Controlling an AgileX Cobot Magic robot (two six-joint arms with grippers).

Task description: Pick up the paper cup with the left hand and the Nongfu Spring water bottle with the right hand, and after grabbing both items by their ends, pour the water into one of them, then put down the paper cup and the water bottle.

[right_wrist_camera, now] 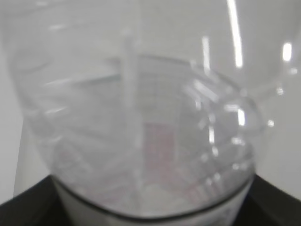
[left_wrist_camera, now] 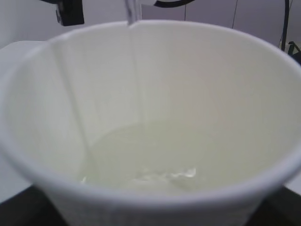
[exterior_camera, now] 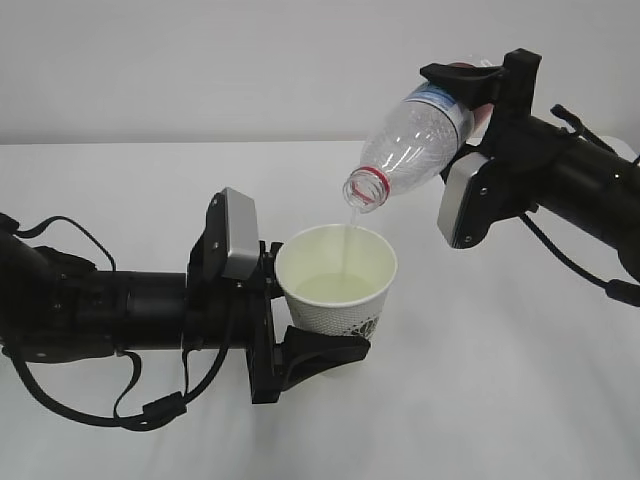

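The paper cup (exterior_camera: 338, 283) is held upright above the table, white with grey-green print, my left gripper (exterior_camera: 305, 345) shut around its lower part. The Nongfu Spring water bottle (exterior_camera: 415, 138) hangs tilted above it, mouth and red neck ring pointing down-left, my right gripper (exterior_camera: 470, 85) shut on its base end. A thin stream of water (exterior_camera: 346, 245) falls from the mouth into the cup. In the left wrist view the paper cup (left_wrist_camera: 155, 108) fills the frame, with water (left_wrist_camera: 150, 160) pooled at the bottom. In the right wrist view the bottle (right_wrist_camera: 141, 117) fills the frame, blurred.
A white table (exterior_camera: 520, 380) lies under both arms, with a pale wall behind. The left arm (exterior_camera: 90, 310) with its looping cables reaches in from the left, the right arm (exterior_camera: 580, 190) from the upper right.
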